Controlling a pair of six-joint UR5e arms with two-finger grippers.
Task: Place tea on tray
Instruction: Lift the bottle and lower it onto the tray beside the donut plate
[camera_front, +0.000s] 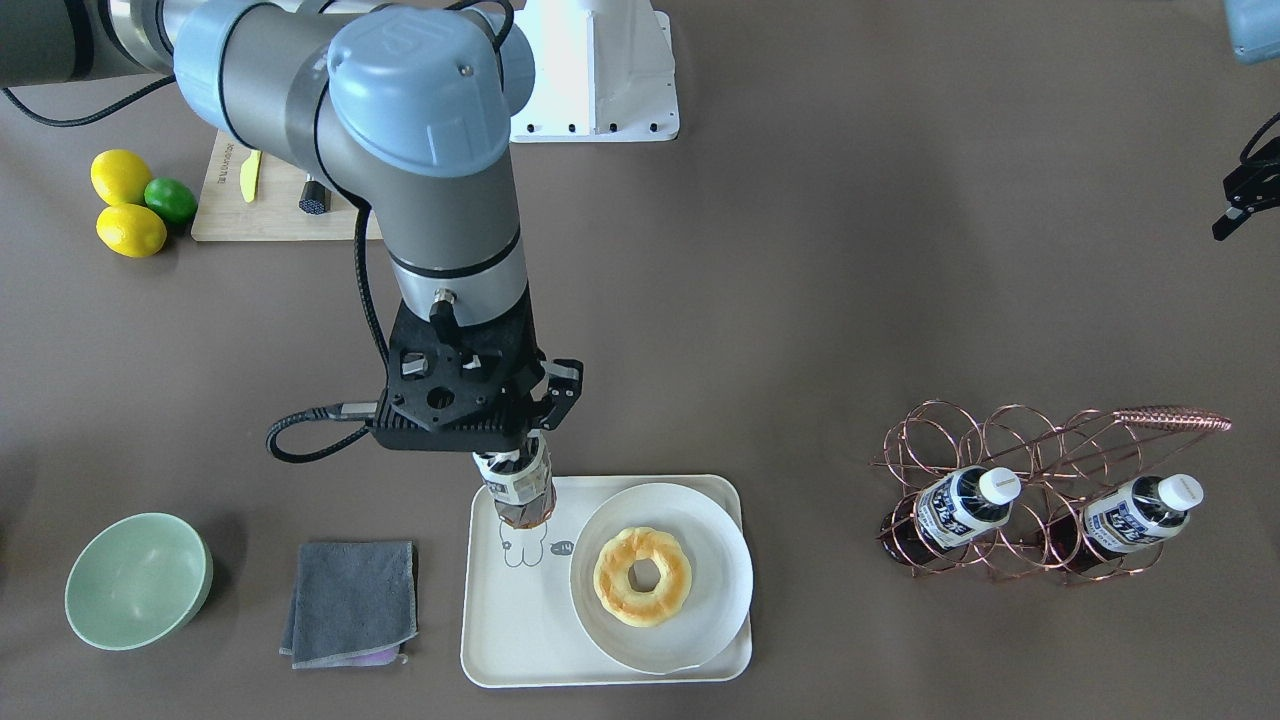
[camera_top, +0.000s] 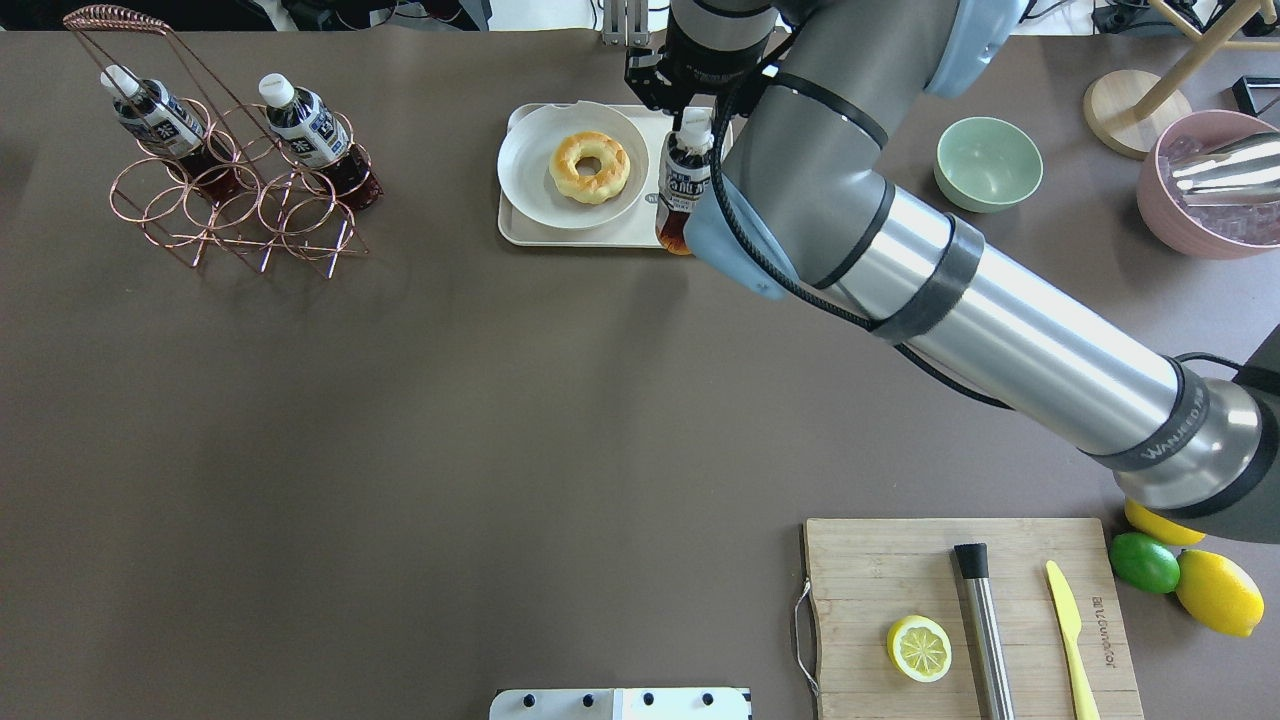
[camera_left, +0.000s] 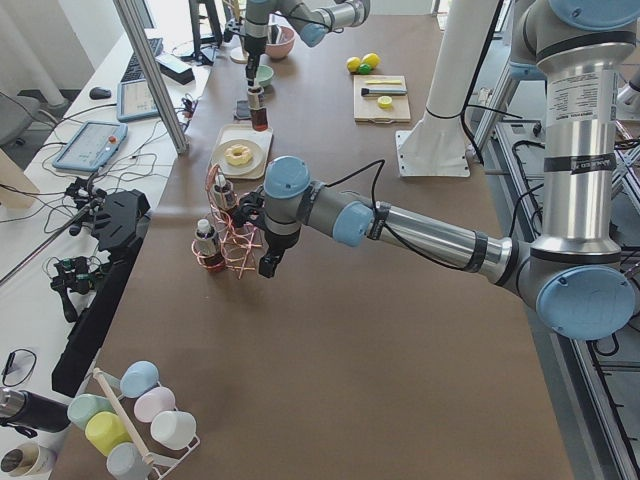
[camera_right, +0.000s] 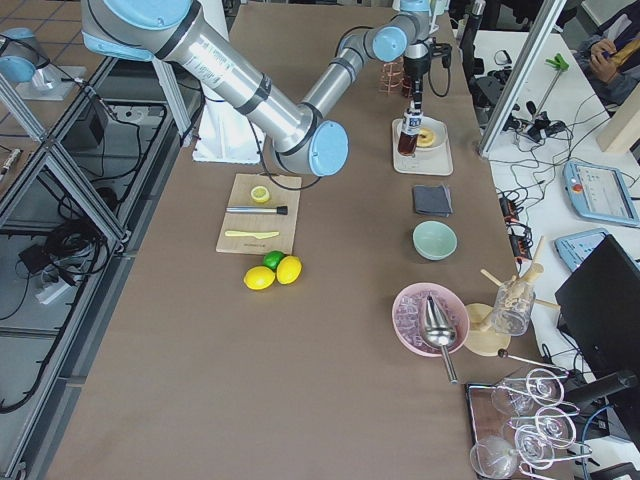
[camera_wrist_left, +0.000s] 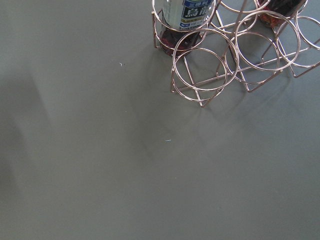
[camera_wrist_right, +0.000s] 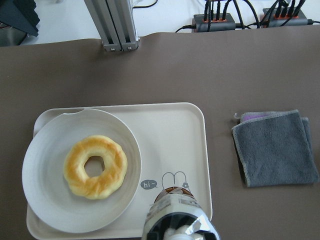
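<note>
Front cam across table (camera_front: 800, 300), steep down; overhead from opposite side; both catch tray (camera_front: 520, 640). Right wrist cam close, tray below fingers (camera_top: 648, 85).

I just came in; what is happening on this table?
The right gripper holds a tea bottle by its top, upright over a corner of the cream tray, beside the plate with a doughnut. It has not touched down yet. Two more tea bottles sit in the copper wire rack; the left gripper hangs near it.

Bright even light, soft shadows on the table (camera_front: 800, 300); the tea (camera_wrist_right: 177, 222) blurs at the wrist lens
</note>
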